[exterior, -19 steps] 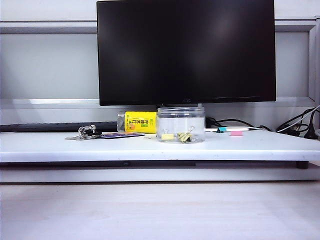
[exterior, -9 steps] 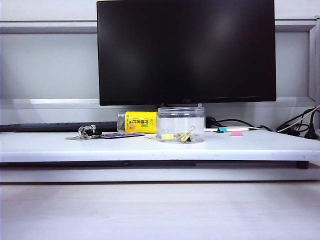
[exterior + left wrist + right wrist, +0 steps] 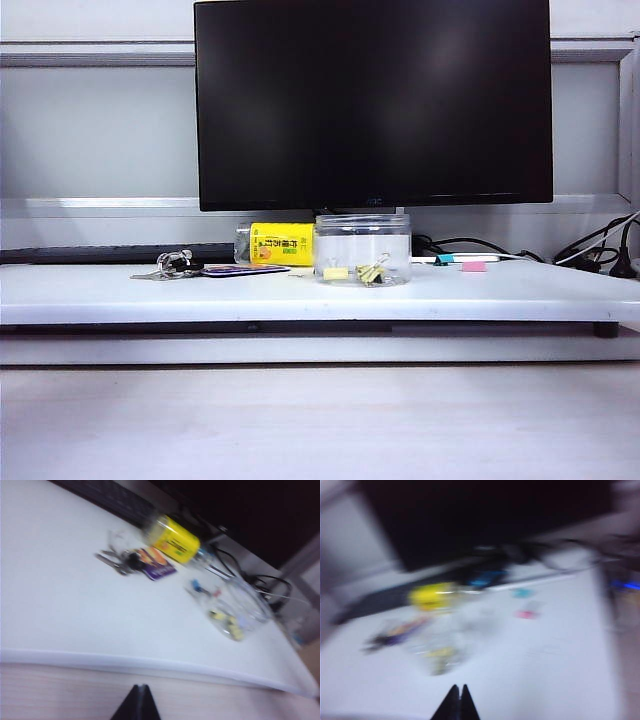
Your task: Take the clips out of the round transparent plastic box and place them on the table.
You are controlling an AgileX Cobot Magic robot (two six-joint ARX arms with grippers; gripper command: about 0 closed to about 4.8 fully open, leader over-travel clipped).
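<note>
Clips (image 3: 362,272) lie inside the open box (image 3: 362,249) mid-table (image 3: 120,295) below the monitor (image 3: 372,100), untouched, since both the left gripper (image 3: 140,689) and right gripper (image 3: 457,690), jaws pressed together and empty, hang well short of it.

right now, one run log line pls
clips in round transparent plastic box | left end effector shut, empty | right end effector shut, empty
</note>
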